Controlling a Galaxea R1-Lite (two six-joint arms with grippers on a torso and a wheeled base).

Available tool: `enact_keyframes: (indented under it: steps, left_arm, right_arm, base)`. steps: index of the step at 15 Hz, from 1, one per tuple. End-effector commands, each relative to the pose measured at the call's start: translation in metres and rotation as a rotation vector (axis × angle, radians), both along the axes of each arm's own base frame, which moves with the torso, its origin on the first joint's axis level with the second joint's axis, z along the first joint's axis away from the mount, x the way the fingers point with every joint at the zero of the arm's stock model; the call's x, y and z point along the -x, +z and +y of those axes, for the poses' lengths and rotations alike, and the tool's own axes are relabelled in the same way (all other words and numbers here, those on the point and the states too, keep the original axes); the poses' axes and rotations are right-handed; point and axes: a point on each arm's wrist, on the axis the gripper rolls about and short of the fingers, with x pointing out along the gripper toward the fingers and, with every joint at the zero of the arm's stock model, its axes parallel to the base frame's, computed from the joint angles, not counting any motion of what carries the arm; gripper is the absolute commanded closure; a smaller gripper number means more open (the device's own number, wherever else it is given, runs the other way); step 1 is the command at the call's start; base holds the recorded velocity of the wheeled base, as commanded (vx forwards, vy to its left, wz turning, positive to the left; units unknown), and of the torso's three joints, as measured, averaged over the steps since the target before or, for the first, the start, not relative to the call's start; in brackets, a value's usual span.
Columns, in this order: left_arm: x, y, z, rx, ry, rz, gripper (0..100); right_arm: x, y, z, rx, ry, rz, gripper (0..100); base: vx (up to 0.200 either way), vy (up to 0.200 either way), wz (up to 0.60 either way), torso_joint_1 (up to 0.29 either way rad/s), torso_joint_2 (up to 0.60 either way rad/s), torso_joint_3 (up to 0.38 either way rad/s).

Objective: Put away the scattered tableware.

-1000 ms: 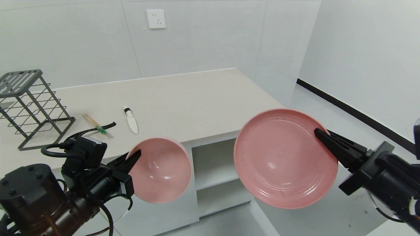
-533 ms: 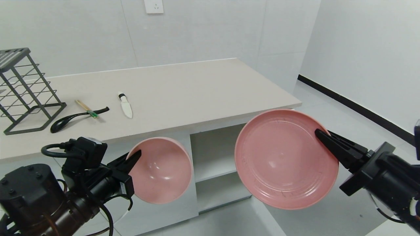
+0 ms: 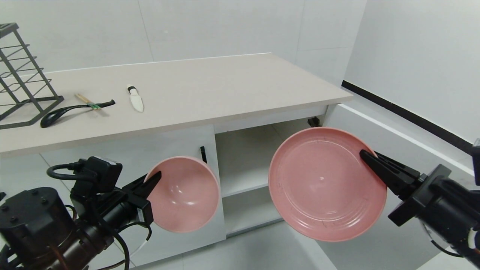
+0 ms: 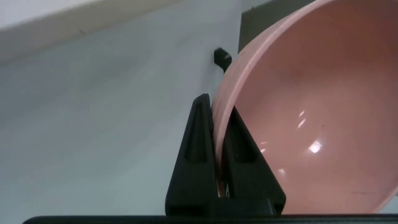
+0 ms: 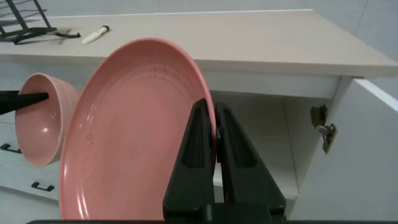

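Observation:
My left gripper (image 3: 154, 177) (image 4: 214, 124) is shut on the rim of a pink bowl (image 3: 185, 195) (image 4: 311, 112), held on edge in front of the cabinet's closed door (image 3: 123, 157). At the right, my right gripper (image 3: 364, 154) (image 5: 212, 118) is shut on the rim of a pink plate (image 3: 322, 183) (image 5: 130, 130), held upright before the open cabinet compartment (image 3: 247, 165). The bowl (image 5: 40, 118) shows beyond the plate in the right wrist view. On the counter (image 3: 210, 86) lie a black spoon (image 3: 62, 112), chopsticks (image 3: 87, 101) and a small white knife (image 3: 135, 99).
A dark wire rack (image 3: 20, 67) stands at the counter's far left. The cabinet's right door (image 3: 386, 135) is swung open beside the plate, with a shelf (image 3: 243, 185) inside the compartment. A white tiled wall rises behind the counter.
The whole head view has shifted down: the counter now sits higher in the picture and the open cabinet and its door show. Both grippers keep their hold on bowl and plate.

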Motion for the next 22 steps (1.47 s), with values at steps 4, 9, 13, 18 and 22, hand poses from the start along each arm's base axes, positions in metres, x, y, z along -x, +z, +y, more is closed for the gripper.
enact_keyframes:
  steps: [4, 9, 13, 18, 22]
  left_arm:
    - [0.002, 0.0, 0.001, -0.001, 0.002, 0.002, 100]
    - [0.002, 0.001, -0.001, 0.003, -0.01, -0.006, 100]
    - [0.009, 0.006, -0.003, 0.009, -0.04, -0.032, 100]
    - [0.014, 0.004, -0.005, -0.037, -0.062, -0.033, 100]
    - [0.014, 0.004, -0.005, -0.037, -0.061, -0.034, 100]
  right_arm:
    - [0.0, -0.001, 0.0, 0.004, -0.002, 0.005, 100]
    - [0.0, -0.001, 0.0, 0.004, 0.0, 0.005, 100]
    - [0.0, -0.002, 0.0, 0.005, 0.0, 0.007, 100]
    - [0.0, -0.002, 0.0, 0.005, 0.0, 0.008, 100]
    - [0.0, -0.002, 0.0, 0.004, -0.001, 0.009, 100]
  base:
    - [0.0, 0.0, 0.0, -0.257, 0.36, 0.121]
    - [0.0, 0.0, 0.0, -0.184, 0.3, 0.122]
    - [0.05, 0.0, 0.0, -0.013, 0.16, 0.035]
    - [0.04, 0.0, 0.0, -0.002, 0.01, 0.02]
    - [0.0, 0.0, 0.45, -0.002, 0.0, 0.034]
